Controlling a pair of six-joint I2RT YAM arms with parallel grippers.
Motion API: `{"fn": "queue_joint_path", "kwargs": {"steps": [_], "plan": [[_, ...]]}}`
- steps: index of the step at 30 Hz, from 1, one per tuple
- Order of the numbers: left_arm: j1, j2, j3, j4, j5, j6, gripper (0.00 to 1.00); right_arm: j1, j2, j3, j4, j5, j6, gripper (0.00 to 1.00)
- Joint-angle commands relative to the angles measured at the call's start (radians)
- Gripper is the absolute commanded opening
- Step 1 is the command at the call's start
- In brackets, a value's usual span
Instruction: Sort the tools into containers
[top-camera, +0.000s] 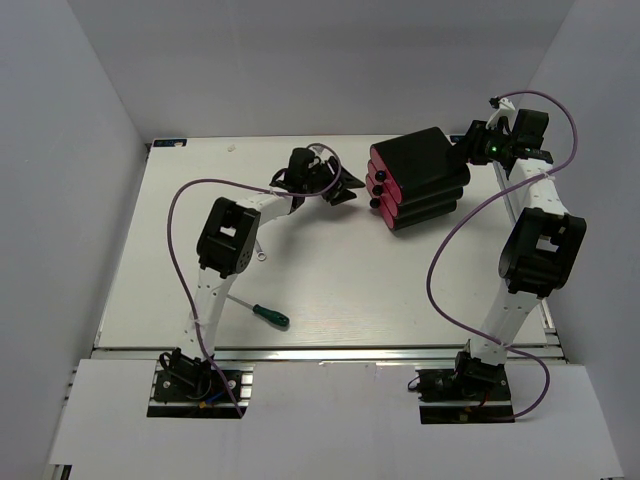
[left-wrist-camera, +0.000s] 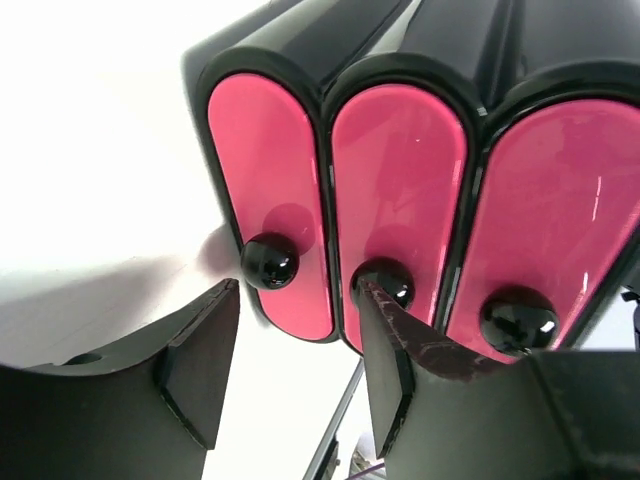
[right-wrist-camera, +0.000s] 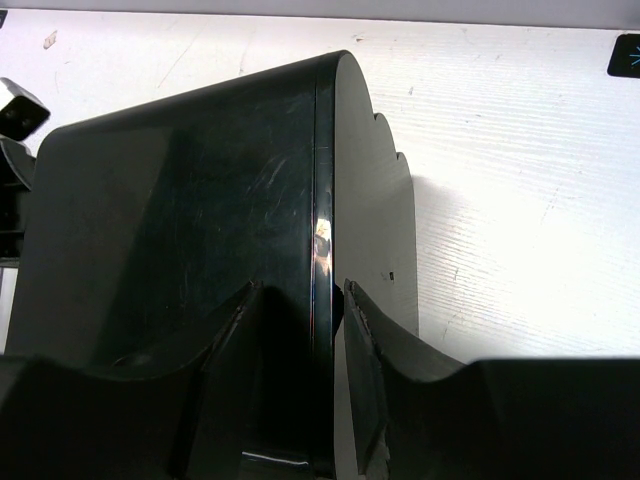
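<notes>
Your left claw (left-wrist-camera: 298, 330) is spread wide before the shallow pink-red drawers (left-wrist-camera: 400, 190), one fingertip at the middle round black knob (left-wrist-camera: 385, 280). Centre that knob between the fingers, close, then pull straight out. Your right claw (right-wrist-camera: 300, 330) is narrow, clamped on the black box-like cabinet (right-wrist-camera: 170, 220); brace it firmly. Count three drawers, three knobs, and one green-handled screwdriver (top-camera: 270, 315) on the white counter (top-camera: 380, 290) near your left arm.

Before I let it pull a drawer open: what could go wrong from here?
1. The left gripper is open, one fingertip at the middle knob rather than around it; closing could slip off or nudge the neighbouring drawer.
2. The right gripper only straddles the cabinet edge; the cabinet might slide when pulled.
</notes>
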Motion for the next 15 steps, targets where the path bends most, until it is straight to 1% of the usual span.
{"fn": "queue_joint_path", "kwargs": {"steps": [1, 4, 9, 15], "plan": [[0.006, -0.107, -0.008, 0.064, 0.025, 0.013, 0.63, 0.018, 0.018, -0.018, -0.082, -0.002, -0.014, 0.43], [0.002, -0.092, 0.004, 0.073, 0.048, 0.003, 0.66, 0.018, 0.019, -0.02, -0.082, 0.001, -0.014, 0.43], [-0.012, -0.044, 0.068, 0.049, 0.076, 0.002, 0.67, 0.018, 0.021, -0.018, -0.085, 0.004, -0.014, 0.43], [-0.037, -0.009, 0.119, 0.043, 0.078, -0.007, 0.66, 0.017, 0.022, -0.018, -0.085, 0.002, -0.014, 0.43]]}}
